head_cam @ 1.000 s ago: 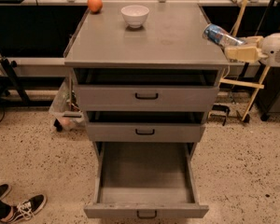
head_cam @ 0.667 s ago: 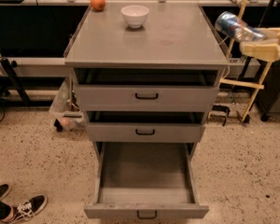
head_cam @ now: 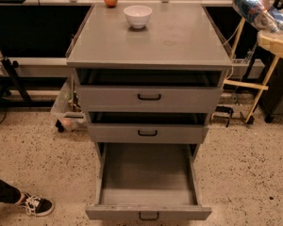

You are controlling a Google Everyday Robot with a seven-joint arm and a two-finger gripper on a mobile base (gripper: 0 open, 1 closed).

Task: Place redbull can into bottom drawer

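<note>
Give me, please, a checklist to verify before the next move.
1. Redbull can gripped in the tool, high at the cabinet's right: ok.
2. Bottom drawer pulled open: ok.
3. Nothing visible inside that drawer: ok.
4. Can over the drawer opening: not ok, it is off to the right.
5. Person's shoe apart from the drawer front: ok.
</note>
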